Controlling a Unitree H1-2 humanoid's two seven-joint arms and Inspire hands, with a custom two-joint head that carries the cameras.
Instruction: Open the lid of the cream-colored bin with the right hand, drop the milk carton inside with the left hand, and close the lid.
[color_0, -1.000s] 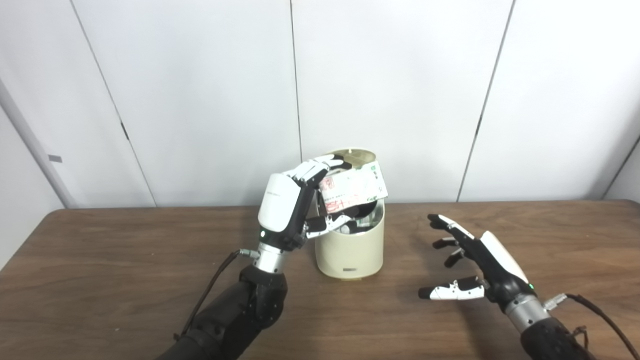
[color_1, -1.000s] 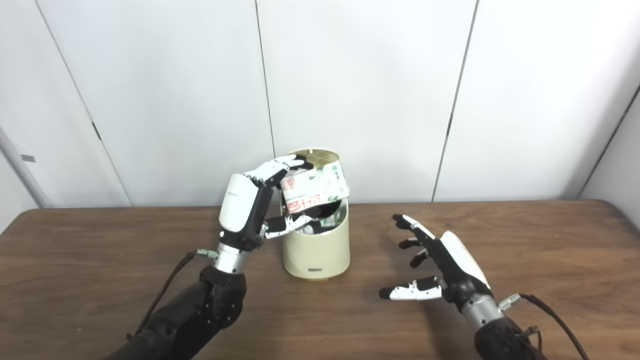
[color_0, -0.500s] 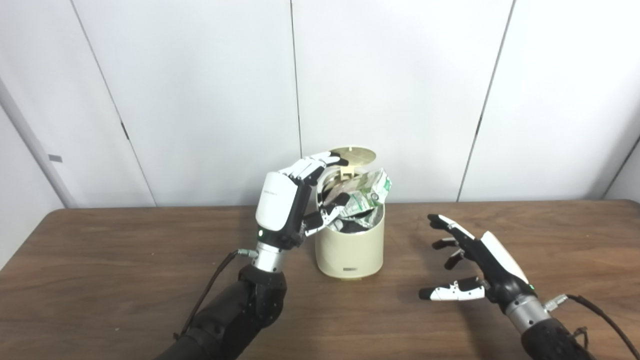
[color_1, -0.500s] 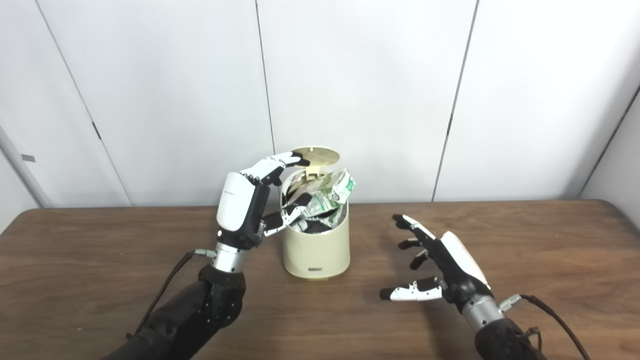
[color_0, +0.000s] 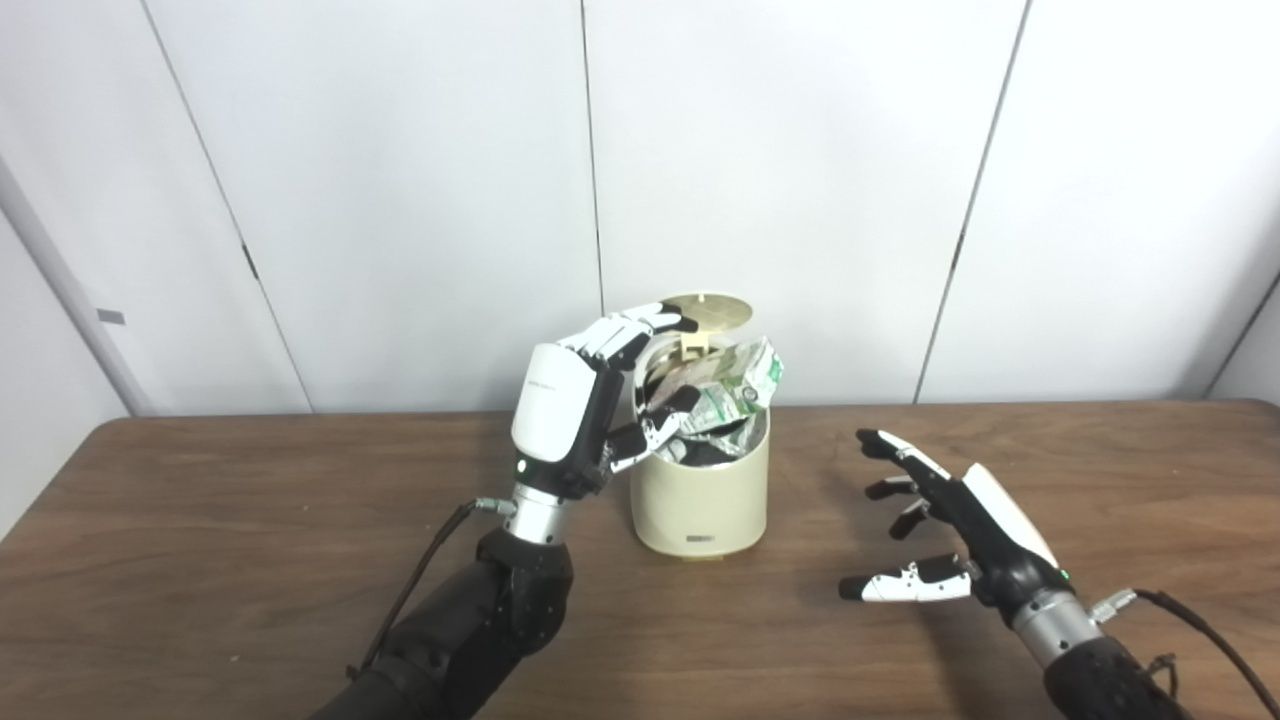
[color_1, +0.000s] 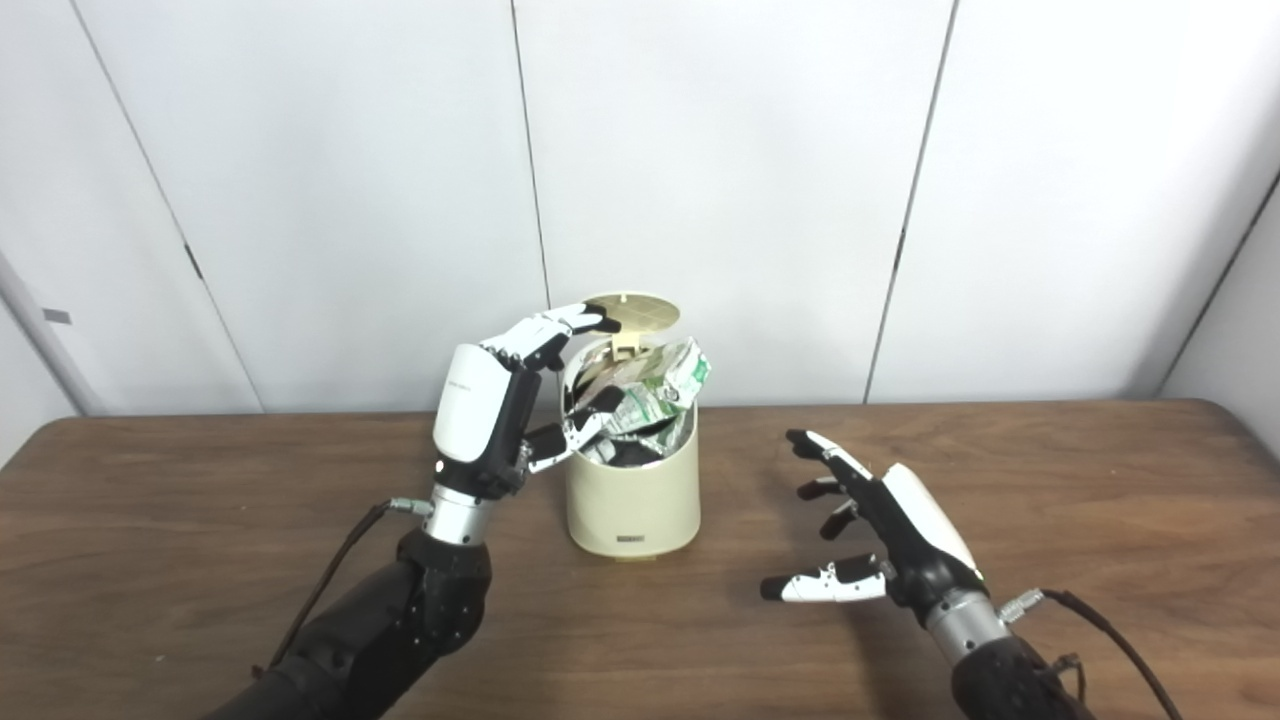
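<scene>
Bin: cream-colored bin (color_0: 700, 495) stands upright at the centre of the frame, on the brown counter (color_0: 200, 560).
Lid: round lid (color_0: 708, 310) is tipped up and back on its hinge above the far rim, leaving the mouth uncovered.
Carton: crumpled milk carton (color_0: 735, 378) lies tilted in the bin's mouth, its right end poking above the rim; how far down it sits cannot be told.
Left hand: left hand (color_0: 590, 400) is raised just left of the bin, fingers partly curled and released; its upper fingertips (color_0: 655, 322) reach up by the lid's left edge, and its thumb points in over the rim, close to the carton. Whether the thumb touches the carton cannot be told.
Right hand: right hand (color_0: 950, 530) hovers low over the counter at lower right, well apart from the bin, fingers splayed and grasping nothing.
</scene>
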